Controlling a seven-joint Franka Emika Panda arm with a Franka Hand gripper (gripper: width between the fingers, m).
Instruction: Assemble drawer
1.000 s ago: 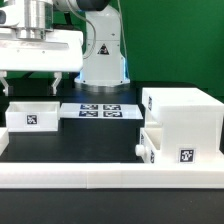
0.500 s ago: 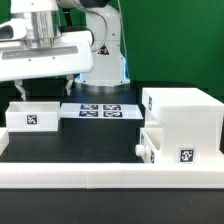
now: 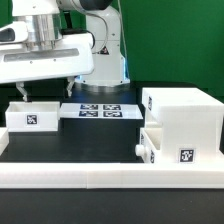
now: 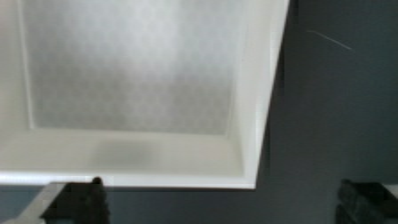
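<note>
A white shallow tray [image 3: 32, 115] with a square tag on its front sits on the dark table at the exterior view's left. My gripper [image 3: 45, 91] hangs open just above it, fingers spread wide and holding nothing. In the wrist view the tray's hollow [image 4: 134, 90] fills most of the picture. One fingertip [image 4: 80, 200] is at the tray's wall, the other [image 4: 370, 200] is over bare table. The tall housing box [image 3: 182, 118] stands at the exterior view's right. A second tray [image 3: 150, 145] sticks out of its lower part.
The marker board [image 3: 100, 110] lies flat behind the middle of the table, in front of the robot's base [image 3: 103, 60]. A long low white rail [image 3: 110, 184] runs along the front edge. Dark table [image 3: 90, 140] lies between the left tray and the housing box.
The gripper has moved toward the exterior view's right and slightly down, from the left edge to above the left tray. The trays and box have not moved.
</note>
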